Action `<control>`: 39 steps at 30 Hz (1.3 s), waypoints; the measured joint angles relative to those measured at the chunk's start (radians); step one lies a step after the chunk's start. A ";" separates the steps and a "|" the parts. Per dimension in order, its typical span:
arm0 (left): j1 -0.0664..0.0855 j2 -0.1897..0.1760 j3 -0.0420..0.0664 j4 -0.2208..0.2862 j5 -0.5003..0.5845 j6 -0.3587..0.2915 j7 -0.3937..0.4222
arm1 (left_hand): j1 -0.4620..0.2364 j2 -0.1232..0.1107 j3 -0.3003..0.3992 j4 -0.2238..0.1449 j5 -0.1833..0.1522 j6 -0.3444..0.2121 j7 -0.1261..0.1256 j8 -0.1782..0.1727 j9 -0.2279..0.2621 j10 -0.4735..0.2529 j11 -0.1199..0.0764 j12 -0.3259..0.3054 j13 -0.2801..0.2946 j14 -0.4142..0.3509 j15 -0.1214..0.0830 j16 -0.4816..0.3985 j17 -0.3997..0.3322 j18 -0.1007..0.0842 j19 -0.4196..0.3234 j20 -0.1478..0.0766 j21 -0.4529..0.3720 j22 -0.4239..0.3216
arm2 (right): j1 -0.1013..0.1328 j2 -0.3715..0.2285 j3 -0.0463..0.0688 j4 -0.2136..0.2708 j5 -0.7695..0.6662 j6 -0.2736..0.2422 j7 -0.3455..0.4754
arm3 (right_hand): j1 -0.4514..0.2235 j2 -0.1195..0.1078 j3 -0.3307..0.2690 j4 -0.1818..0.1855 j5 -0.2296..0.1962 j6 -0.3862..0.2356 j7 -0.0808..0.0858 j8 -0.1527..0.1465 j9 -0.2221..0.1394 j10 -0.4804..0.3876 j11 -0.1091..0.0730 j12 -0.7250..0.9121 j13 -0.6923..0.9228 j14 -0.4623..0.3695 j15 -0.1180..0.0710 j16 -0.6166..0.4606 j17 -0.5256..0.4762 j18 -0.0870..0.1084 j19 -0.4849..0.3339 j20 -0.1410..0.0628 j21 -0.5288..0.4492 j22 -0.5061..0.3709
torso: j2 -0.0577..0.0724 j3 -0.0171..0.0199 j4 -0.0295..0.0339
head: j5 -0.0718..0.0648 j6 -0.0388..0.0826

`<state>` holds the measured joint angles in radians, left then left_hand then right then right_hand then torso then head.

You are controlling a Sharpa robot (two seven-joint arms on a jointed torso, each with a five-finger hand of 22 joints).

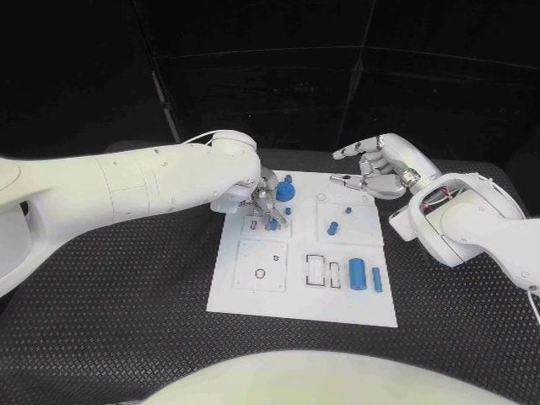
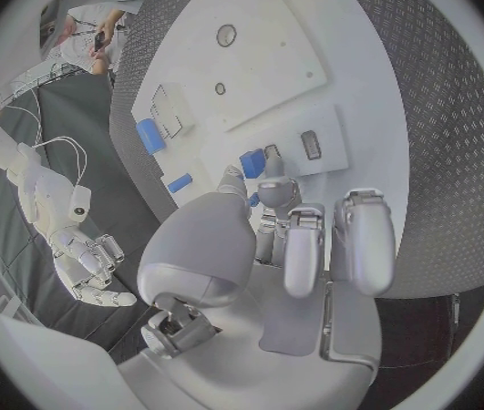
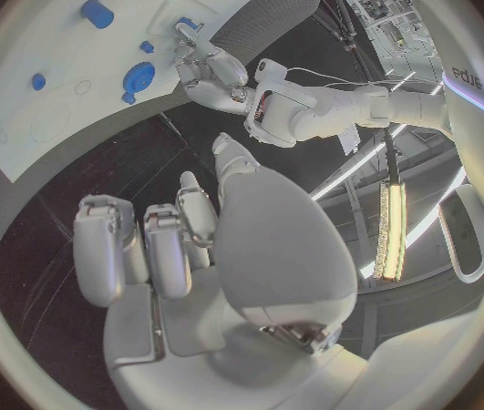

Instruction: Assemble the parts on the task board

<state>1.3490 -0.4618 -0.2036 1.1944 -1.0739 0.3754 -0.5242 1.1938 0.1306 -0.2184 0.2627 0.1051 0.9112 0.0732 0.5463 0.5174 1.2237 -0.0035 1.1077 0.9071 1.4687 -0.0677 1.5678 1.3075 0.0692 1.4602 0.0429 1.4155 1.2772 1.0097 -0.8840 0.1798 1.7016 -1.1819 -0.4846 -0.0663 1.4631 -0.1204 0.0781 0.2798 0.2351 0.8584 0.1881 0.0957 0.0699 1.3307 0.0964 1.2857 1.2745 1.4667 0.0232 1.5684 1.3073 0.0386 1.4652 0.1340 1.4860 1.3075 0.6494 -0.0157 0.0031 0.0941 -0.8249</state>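
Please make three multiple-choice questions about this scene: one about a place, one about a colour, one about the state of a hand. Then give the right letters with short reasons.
1. Where is the left hand?
A. over the far left part of the task board
B. off the table
C. on the board's near edge

2. What colour are the two cylinders lying near the board's right edge?
A. red
B. blue
C. green

3. How is the right hand?
A. holding a part
B. pressing the board
C. open, above the table beyond the board

Answers: A, its fingers reach down there; B, both look blue; C, fingers apart, nothing in them.
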 measured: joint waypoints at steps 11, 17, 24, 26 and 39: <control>0.000 0.004 0.000 -0.001 0.014 0.000 0.000 | 0.077 0.046 0.056 -0.056 0.000 -0.011 -0.004 0.005 0.015 -0.004 0.004 0.000 0.001 0.000 0.000 0.000 0.000 0.000 0.000 0.000 0.000 -0.007 | 0.000 0.005 0.000 -0.005 0.000 0.003 -0.004 | 0.004 0.004 0.000 0.000 0.004 -0.003 -0.003 0.000 0.000 0.000 0.000 0.000 0.005 0.000 0.000 0.000 0.000 0.000 0.000 0.000 0.000 0.000 | 0.000 0.0000 0.0000 | 0.002 -0.001; 0.000 0.004 0.000 -0.001 0.040 0.000 0.000 | 0.144 0.056 0.122 -0.116 0.001 -0.023 -0.009 0.004 0.019 -0.012 -0.003 0.000 0.001 0.000 0.000 0.000 0.000 0.000 0.003 -0.003 -0.007 -0.015 | 0.000 0.006 0.000 -0.006 0.001 0.005 -0.006 | 0.004 0.004 0.000 0.000 0.007 -0.003 -0.003 0.000 0.000 0.000 0.000 0.000 0.006 0.000 0.000 0.000 0.000 0.000 0.000 0.000 0.000 0.000 | 0.000 0.0000 0.0001 | 0.002 -0.003; 0.000 0.002 0.001 0.001 0.080 -0.002 0.000 | 0.195 0.045 0.181 -0.147 0.002 -0.036 -0.010 -0.004 0.018 -0.022 -0.003 -0.010 -0.010 -0.004 -0.004 0.000 0.000 0.000 0.003 -0.003 -0.012 -0.020 | 0.000 0.009 0.000 -0.007 0.001 0.008 -0.009 | 0.004 0.004 0.000 0.000 0.009 -0.003 -0.003 0.000 0.000 0.000 0.000 0.000 0.007 0.000 0.000 0.000 0.001 0.000 0.000 0.000 0.000 0.000 | 0.000 0.0000 0.0000 | 0.003 -0.005; 0.000 0.000 0.000 0.002 0.089 -0.003 0.000 | 0.205 0.042 0.191 -0.137 0.003 -0.041 -0.009 -0.004 0.018 -0.025 -0.003 -0.016 -0.013 -0.004 -0.004 0.000 0.000 0.000 0.003 -0.003 -0.018 -0.022 | 0.000 0.010 0.000 -0.008 0.001 0.008 -0.009 | 0.004 0.004 0.000 0.000 0.012 -0.003 -0.003 0.000 0.000 0.000 0.000 0.000 0.008 0.000 0.000 0.000 0.001 0.000 0.000 0.000 0.000 0.000 | 0.001 0.0001 0.0000 | 0.003 -0.006; -0.002 -0.012 0.000 0.008 0.117 -0.033 0.000 | 0.093 -0.077 0.465 -0.128 0.008 -0.045 -0.005 0.016 0.053 -0.021 -0.007 -0.031 -0.028 -0.004 -0.004 0.000 0.000 0.000 0.003 -0.003 -0.028 -0.027 | 0.000 0.012 0.000 -0.009 0.001 0.013 -0.011 | 0.008 0.008 0.000 0.000 0.012 -0.007 0.000 0.000 0.000 0.000 0.000 0.000 0.008 0.000 0.000 0.000 0.000 0.000 0.000 0.000 0.000 0.000 | 0.001 0.0000 -0.0006 | 0.004 -0.007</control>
<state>1.3470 -0.4741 -0.2040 1.2023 -0.9565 0.3426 -0.5245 1.2873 0.0535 0.2465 0.1351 0.1132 0.8665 0.0679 0.5627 0.5701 1.2027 -0.0107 1.0763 0.8788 1.4650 -0.0714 1.5677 1.3074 0.0693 1.4636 0.0395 1.3875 1.2504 1.0097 -0.8723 0.1799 1.6922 -1.1809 -0.4721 -0.0777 1.4711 -0.1125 0.0781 0.2798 0.2475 0.8514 0.1882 0.0956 0.0702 1.3308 0.0964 1.2857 1.2828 1.4667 0.0232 1.5684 1.3078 0.0385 1.4652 0.1340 1.4861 1.3074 0.6505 -0.0157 0.0025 0.0979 -0.8319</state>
